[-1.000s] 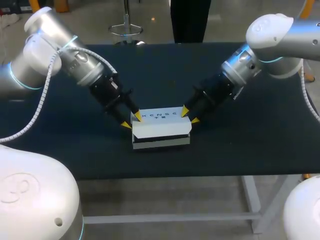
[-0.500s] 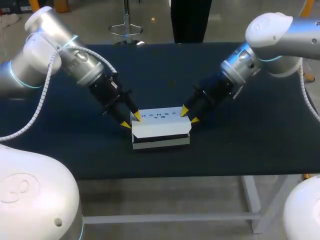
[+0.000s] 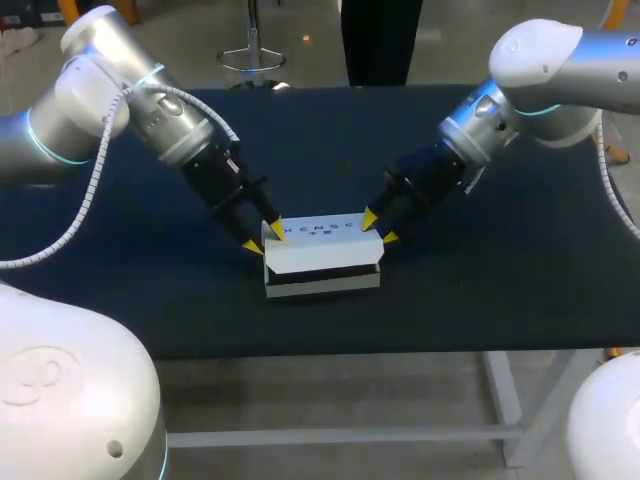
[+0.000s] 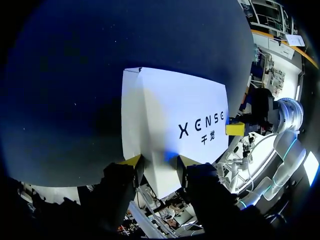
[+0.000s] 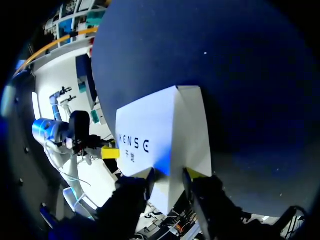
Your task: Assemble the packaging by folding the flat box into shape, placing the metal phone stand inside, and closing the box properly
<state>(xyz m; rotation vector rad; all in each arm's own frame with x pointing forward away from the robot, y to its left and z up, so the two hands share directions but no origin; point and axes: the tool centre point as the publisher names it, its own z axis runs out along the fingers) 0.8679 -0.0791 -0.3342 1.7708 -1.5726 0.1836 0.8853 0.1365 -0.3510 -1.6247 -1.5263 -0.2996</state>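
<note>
Even overhead light, glare on white box (image 4: 170,125) (wrist views), soft shadows

A white box (image 3: 322,256) sits on the dark tabletop (image 3: 480,290), about midway along it and nearer the front edge than the back. Its printed lid is down, with a dark gap showing along the front above the base. The left arm (image 3: 110,100) slants in from the back left corner, and the left gripper (image 3: 263,238) clasps the box's left end. The right arm (image 3: 545,75) mirrors it, and the right gripper (image 3: 379,229) clasps the right end.
</note>
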